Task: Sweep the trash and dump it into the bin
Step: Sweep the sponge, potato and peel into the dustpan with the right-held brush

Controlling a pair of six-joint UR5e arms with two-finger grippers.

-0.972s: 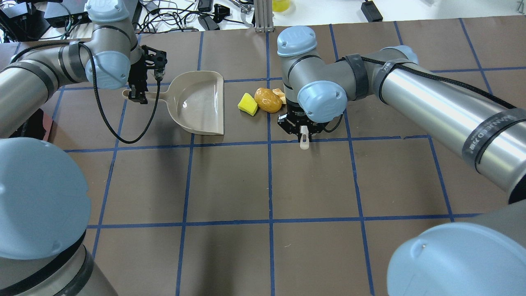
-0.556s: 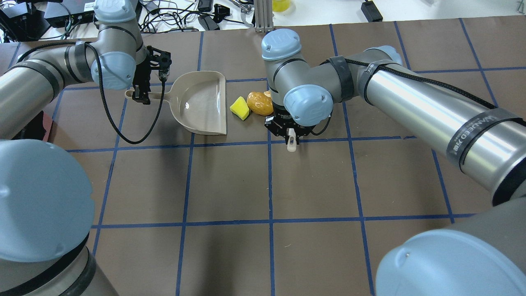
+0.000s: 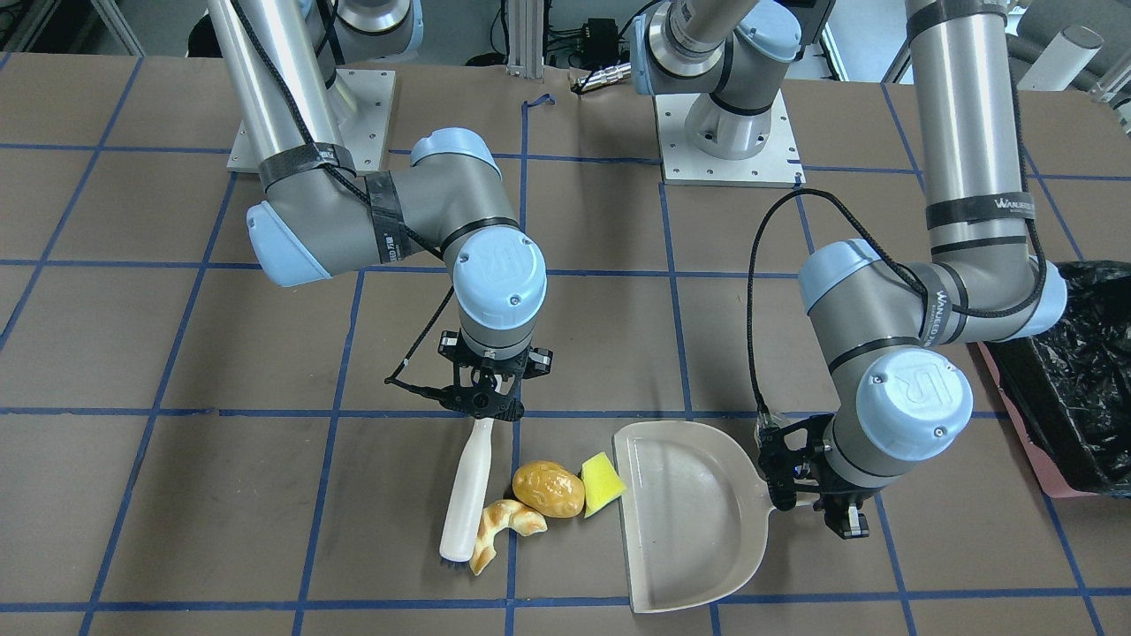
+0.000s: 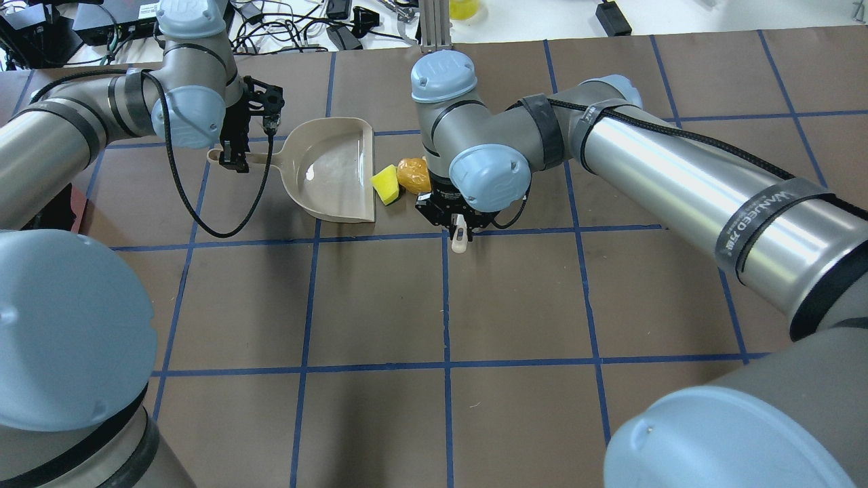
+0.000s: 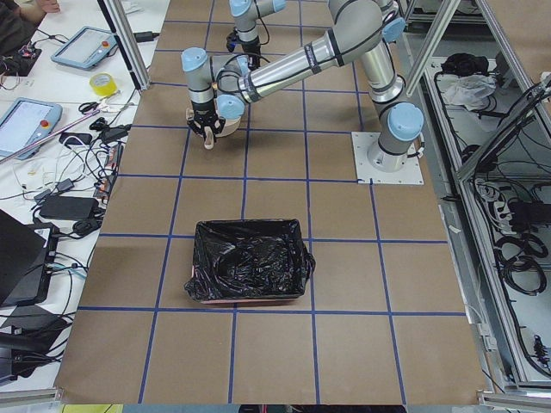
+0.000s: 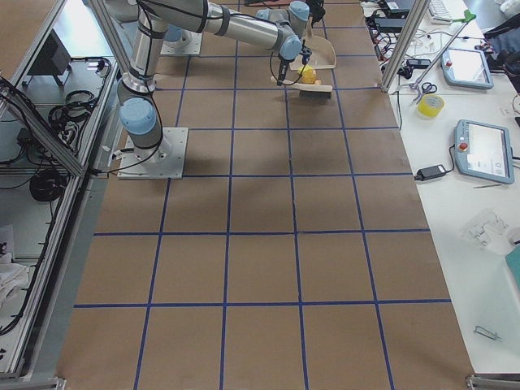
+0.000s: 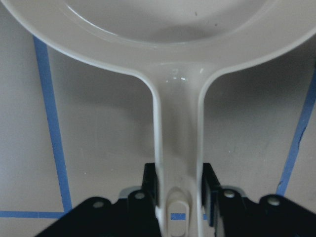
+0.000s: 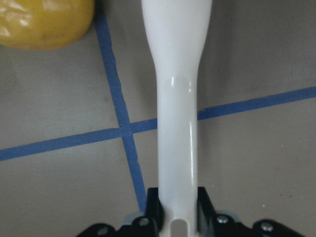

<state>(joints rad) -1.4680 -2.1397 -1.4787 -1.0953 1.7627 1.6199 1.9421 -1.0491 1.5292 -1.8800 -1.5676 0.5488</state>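
— Below the right jaws, front-facing view first: what's there?

— They're clamped on the white brush (image 3: 466, 495) by its handle. The pastry piece (image 3: 504, 528) lies against its bristle end, then the brown lump (image 3: 549, 488), then the yellow-green wedge (image 3: 602, 484), which touches the lip of the dustpan (image 3: 689, 521). The left jaws grip the pan's handle. The bin (image 3: 1074, 389) sits well out past them.

— Overhead?

— A second ago the wedge lay clear of the pan. Now it's at the lip with the lump right behind it, since the right jaws have travelled toward the left ones. The wrist hides the pastry.

— Side views?

— No trash shows in the bin.

— Wrist cameras?

— Each pair of jaws is closed tight on its handle.

— So?

— The sweep is working, I'd say, but nothing's in the pan yet. It needs another push.
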